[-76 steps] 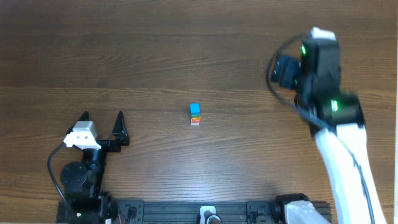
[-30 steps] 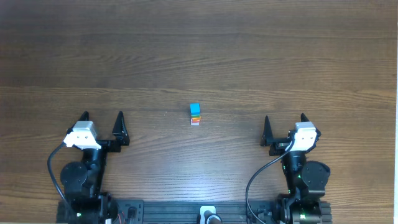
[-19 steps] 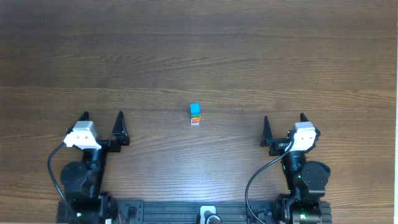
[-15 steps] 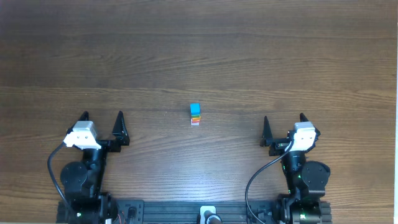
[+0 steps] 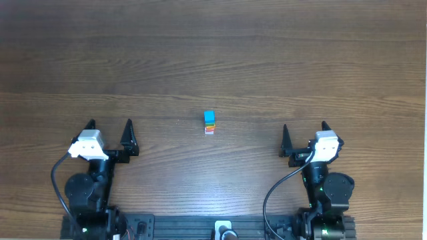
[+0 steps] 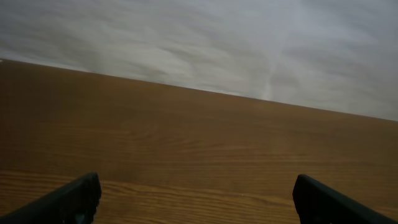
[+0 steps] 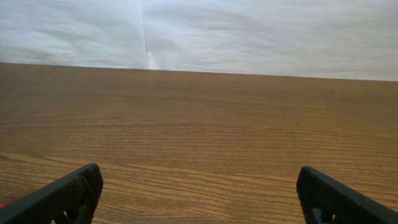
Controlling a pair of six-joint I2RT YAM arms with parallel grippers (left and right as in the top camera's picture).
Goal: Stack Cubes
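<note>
Standing upright, the cube stack point(image 5: 209, 123) shows blue on top.

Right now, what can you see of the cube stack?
The cube stack is an upright column: blue cube on top, orange and red edges showing beneath, cube count unclear. It stands on the wooden table, between the left end effector and right end effector, both open, neither touching it.
</note>
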